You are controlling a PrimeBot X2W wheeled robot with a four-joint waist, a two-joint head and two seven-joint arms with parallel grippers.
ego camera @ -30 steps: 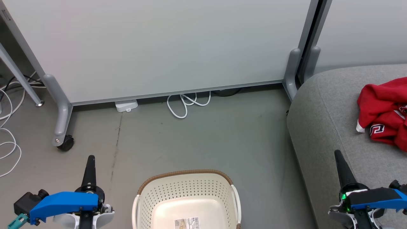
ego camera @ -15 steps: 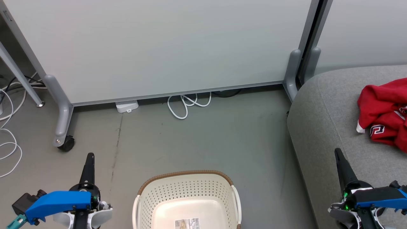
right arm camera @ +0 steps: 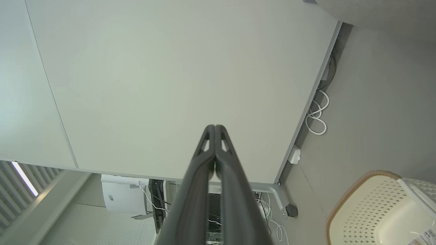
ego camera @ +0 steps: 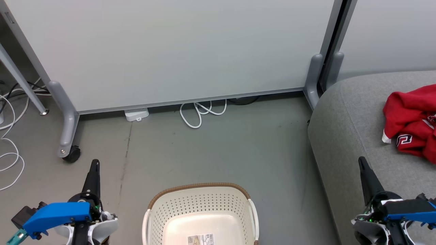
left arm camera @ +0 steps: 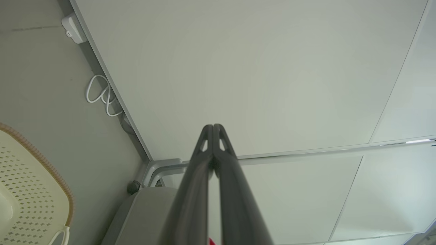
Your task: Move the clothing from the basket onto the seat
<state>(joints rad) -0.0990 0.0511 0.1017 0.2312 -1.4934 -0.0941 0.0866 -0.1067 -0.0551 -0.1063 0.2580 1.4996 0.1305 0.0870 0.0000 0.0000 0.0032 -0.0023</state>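
A pale partition panel [ego camera: 170, 51] on grey feet closes the far side of a grey floor [ego camera: 221, 153]. Its caster [ego camera: 71, 153] sits at 9 o'clock in the head view, and a looped white cable [ego camera: 201, 114] lies at its base near 12.

At 7 o'clock the left gripper [ego camera: 94, 164] hangs over the floor, its fingers pointing toward 12. In the left wrist view its jaws are pressed together along their length and hold nothing.

The basket [ego camera: 199, 186] stands on the floor at 6 o'clock, mouth up, with its near part cut off by the picture's edge. Its brown rim curves toward 12 and its handles sit on the 9 and 3 o'clock sides, so its long axis cannot be judged. A paper label [ego camera: 201, 239] lies on its bottom. A strip of bare floor separates it from the seat [ego camera: 344, 136], whose rounded edge runs from 2 down to 5 o'clock.

The clothing [ego camera: 408, 115] lies on the seat at 3 o'clock, well apart from the basket, in a crumpled red heap with no clear long axis. A white-trimmed corner points toward 7, and the heap runs off the right edge of the picture.

At 4 o'clock the right gripper [ego camera: 361, 161] is above the seat's near part, its tips toward 12 and apart from the clothing. Its jaws are fully closed too, empty in the right wrist view.
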